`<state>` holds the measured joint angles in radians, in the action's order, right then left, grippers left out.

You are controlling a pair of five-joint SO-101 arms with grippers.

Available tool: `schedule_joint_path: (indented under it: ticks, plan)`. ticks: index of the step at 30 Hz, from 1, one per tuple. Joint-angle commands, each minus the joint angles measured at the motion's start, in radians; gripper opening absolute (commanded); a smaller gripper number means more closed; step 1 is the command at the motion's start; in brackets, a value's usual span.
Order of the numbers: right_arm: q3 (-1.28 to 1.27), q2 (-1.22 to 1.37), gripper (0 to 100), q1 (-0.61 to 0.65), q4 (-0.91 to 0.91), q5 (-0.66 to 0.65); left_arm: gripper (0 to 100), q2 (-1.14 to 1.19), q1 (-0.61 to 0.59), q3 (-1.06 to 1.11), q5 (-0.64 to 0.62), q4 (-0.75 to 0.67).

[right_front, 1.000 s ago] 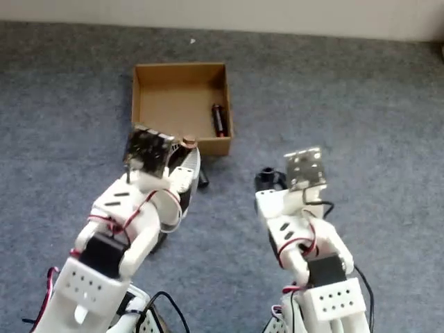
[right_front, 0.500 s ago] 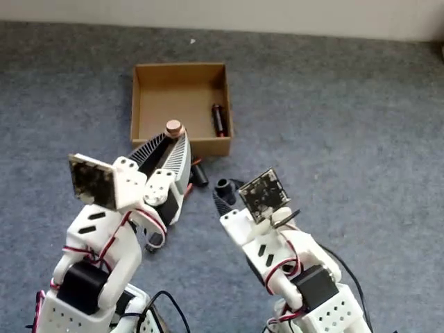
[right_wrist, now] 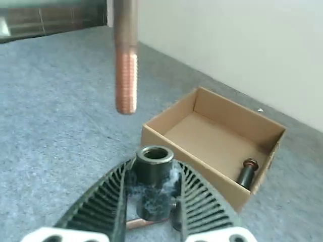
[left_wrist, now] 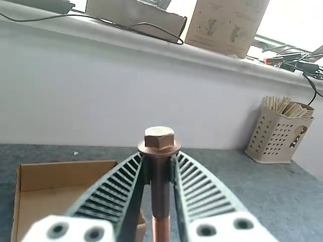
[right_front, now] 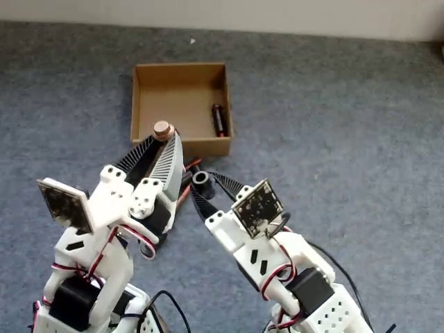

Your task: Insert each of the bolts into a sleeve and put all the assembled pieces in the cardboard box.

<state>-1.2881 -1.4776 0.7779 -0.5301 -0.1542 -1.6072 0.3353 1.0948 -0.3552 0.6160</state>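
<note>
While the left gripper (left_wrist: 160, 160) is clamped on a copper hex bolt (left_wrist: 159, 143), head up and shank vertical, the right gripper (right_wrist: 154, 174) is clamped on a black sleeve (right_wrist: 153, 162), bore facing up. Step in hand, I'd say: mating bolt to sleeve, not yet started. Next move needs the thread tip centred over the bore, then a straight push down; any tilt would likely jam it.

High view: sleeve at about 4 o'clock of the bolt head, both just off the 6 o'clock wall of the cardboard box (right_front: 179, 67). One assembled piece (right_front: 219, 120) lies by its 3 o'clock wall.

Right wrist view adds what that hides: thread tip hangs above the bore, off-axis, clear gap. Also a second copper shank (right_wrist: 143, 222) on the carpet (right_front: 347, 104) beneath the sleeve.
</note>
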Motion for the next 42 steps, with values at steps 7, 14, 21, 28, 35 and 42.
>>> schedule_joint_path:
  ticks: [7,14,21,28,35,42]
  plan:
    - [0.013,-0.021,0.5,0.042,0.053,-0.009,1,-0.002,0.056,0.016,-0.011,-0.029]
    - [0.013,-0.021,0.5,0.047,0.053,-0.048,1,-0.002,0.077,0.018,-0.009,-0.025]
    - [0.013,-0.021,0.5,0.045,0.053,-0.063,1,-0.002,0.101,0.03,0.037,-0.025]
    - [0.015,-0.022,0.5,0.041,0.053,-0.063,1,-0.004,0.101,0.065,0.04,-0.025]
    - [0.021,-0.022,0.5,-0.001,0.053,-0.058,1,-0.004,0.099,0.11,0.043,-0.029]
    - [0.021,-0.022,0.5,-0.027,0.053,-0.057,1,-0.004,0.099,0.142,0.043,-0.031]
